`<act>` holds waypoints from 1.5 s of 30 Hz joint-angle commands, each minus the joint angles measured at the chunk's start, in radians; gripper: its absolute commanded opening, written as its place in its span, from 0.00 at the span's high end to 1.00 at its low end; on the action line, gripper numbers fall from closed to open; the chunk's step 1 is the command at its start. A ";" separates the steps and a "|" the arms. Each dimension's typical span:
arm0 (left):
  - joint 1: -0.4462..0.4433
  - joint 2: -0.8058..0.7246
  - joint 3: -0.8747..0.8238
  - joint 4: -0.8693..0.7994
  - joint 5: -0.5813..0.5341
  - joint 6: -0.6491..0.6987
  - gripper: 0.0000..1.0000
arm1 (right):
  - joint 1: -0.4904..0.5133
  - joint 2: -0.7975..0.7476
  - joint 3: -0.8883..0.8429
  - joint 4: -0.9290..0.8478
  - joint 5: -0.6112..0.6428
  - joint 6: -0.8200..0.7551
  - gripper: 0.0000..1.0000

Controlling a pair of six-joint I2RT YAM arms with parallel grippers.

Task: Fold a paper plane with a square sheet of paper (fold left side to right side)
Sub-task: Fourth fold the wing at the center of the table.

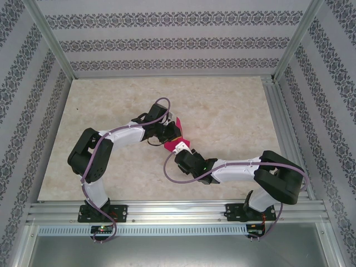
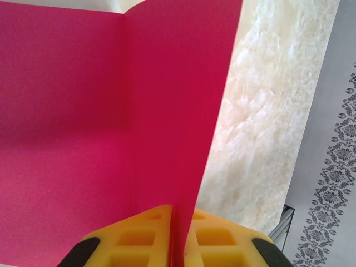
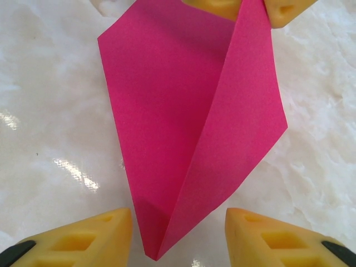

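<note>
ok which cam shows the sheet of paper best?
Right wrist: the sheet of paper is nearly whole, crease and flap clear. Left wrist crops close on the flap pinched in the left pincer. Top external gives a small patch.

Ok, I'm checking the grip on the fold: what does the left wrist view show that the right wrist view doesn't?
Left wrist adds the patterned wall and the flap of the sheet of paper standing up from its flat half. Right wrist adds the right gripper, open, straddling the paper's pointed corner, and the whole diagonal fold. Both share the pink paper, the left gripper shut on its flap, and the marbled table.
</note>
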 commanded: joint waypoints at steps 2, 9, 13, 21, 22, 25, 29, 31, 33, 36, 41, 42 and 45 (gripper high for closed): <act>-0.014 -0.001 0.021 -0.024 -0.002 0.013 0.87 | -0.002 -0.039 0.008 0.043 0.022 -0.011 0.52; -0.014 0.007 0.023 -0.019 0.007 0.015 0.87 | -0.024 -0.004 0.035 0.050 -0.004 -0.027 0.53; -0.014 0.011 0.029 -0.020 0.010 0.017 0.87 | -0.031 0.021 0.052 0.052 0.004 -0.034 0.57; -0.013 0.011 0.033 -0.020 0.019 0.017 0.86 | -0.042 0.045 0.054 0.051 -0.015 -0.039 0.76; -0.014 0.010 0.034 -0.020 0.021 0.019 0.86 | -0.042 0.045 0.051 0.053 -0.016 -0.039 0.78; -0.014 0.000 0.042 -0.032 0.024 0.026 0.84 | -0.044 0.038 0.037 0.056 -0.025 -0.035 0.85; -0.011 -0.014 0.075 -0.072 0.027 0.049 0.70 | -0.047 0.036 0.026 0.052 -0.041 -0.034 0.94; -0.004 -0.024 0.099 -0.096 0.030 0.063 0.63 | -0.048 0.034 0.023 0.047 -0.042 -0.034 0.95; 0.008 -0.038 0.131 -0.131 0.033 0.081 0.54 | -0.048 0.035 0.016 0.046 -0.047 -0.033 0.95; 0.030 -0.061 0.175 -0.184 0.033 0.111 0.47 | -0.048 0.036 0.008 0.047 -0.053 -0.031 0.95; 0.086 -0.115 0.179 -0.224 0.028 0.132 0.36 | -0.049 0.033 -0.005 0.053 -0.059 -0.018 0.96; 0.100 -0.128 0.169 -0.233 0.021 0.135 0.35 | -0.051 0.031 -0.008 0.057 -0.062 -0.015 0.96; 0.130 -0.164 0.109 -0.225 0.006 0.132 0.35 | -0.060 0.023 -0.024 0.073 -0.088 -0.002 0.96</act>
